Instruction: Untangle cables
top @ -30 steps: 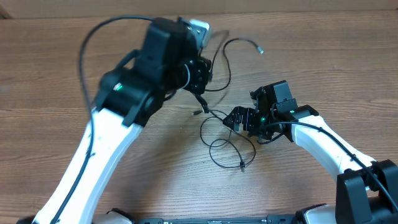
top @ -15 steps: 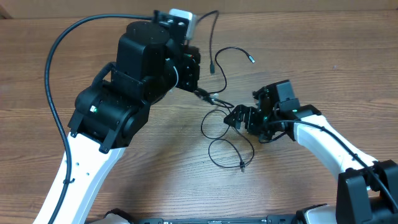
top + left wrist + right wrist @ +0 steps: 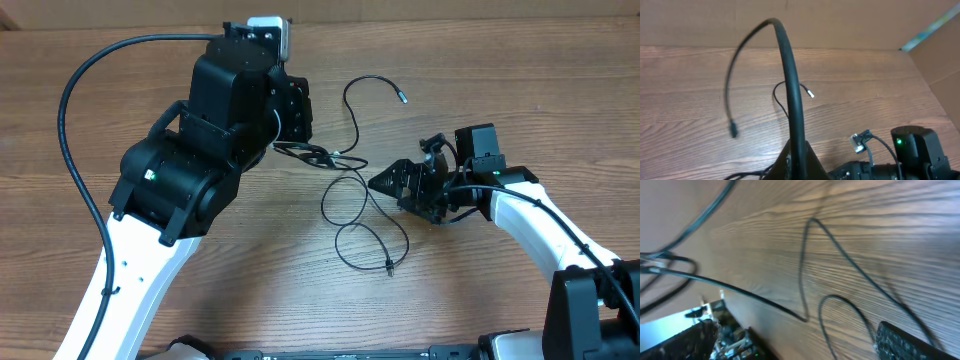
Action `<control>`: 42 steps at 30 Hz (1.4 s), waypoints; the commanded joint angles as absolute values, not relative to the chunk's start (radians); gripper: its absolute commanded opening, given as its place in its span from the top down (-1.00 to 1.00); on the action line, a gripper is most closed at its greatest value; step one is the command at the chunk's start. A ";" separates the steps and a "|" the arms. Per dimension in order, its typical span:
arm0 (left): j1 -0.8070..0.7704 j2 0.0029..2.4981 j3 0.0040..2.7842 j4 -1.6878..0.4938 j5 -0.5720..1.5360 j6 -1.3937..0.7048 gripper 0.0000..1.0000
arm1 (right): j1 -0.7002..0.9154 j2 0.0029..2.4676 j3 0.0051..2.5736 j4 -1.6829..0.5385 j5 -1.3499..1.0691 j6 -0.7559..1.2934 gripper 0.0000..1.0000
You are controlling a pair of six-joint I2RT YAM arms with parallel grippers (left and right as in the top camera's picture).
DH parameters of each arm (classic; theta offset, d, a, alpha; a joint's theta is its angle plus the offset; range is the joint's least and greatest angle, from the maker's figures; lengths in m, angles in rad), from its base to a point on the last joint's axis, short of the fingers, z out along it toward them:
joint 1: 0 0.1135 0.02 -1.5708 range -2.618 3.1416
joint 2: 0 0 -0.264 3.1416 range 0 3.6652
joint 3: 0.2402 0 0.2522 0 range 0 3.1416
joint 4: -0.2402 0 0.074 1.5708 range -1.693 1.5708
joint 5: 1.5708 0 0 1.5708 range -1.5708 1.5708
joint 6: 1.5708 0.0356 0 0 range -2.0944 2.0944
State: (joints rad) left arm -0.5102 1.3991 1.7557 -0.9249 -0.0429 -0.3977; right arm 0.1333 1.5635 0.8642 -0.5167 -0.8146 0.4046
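Observation:
Several thin black cables [image 3: 352, 205] lie looped on the wooden table between the two arms. One end with a plug [image 3: 402, 98] curls at the back, and another plug [image 3: 389, 268] points toward the front. My left gripper [image 3: 297, 142] is shut on a cable [image 3: 790, 85], which arcs up from the jaws [image 3: 797, 162] and ends in a dark plug [image 3: 733, 132]. A bunch of strands [image 3: 322, 155] runs from it toward the loops. My right gripper [image 3: 385, 183] stands open just right of the loops, holding nothing. Beneath it, cables [image 3: 840, 260] cross the wood between its fingers [image 3: 902, 342].
The left arm's thick black supply cable [image 3: 85, 90] arches over the left part of the table. A cardboard wall [image 3: 935, 55] stands at the table's far side. The right arm [image 3: 915, 150] shows low in the left wrist view.
The left arm has swung left and back, dragging the held cable and its strands with it; the far plug slid left. The right gripper has risen slightly and turned, still open.

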 commanded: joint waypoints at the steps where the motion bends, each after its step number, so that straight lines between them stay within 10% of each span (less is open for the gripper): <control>1: -0.509 1.386 1.775 -0.945 0.027 -0.210 0.92 | 0.135 1.567 0.876 -0.480 -0.889 0.435 -1.00; 42: -0.509 1.491 1.760 -0.993 0.185 -0.088 0.92 | 0.327 1.567 0.870 -0.552 -0.655 0.497 -1.00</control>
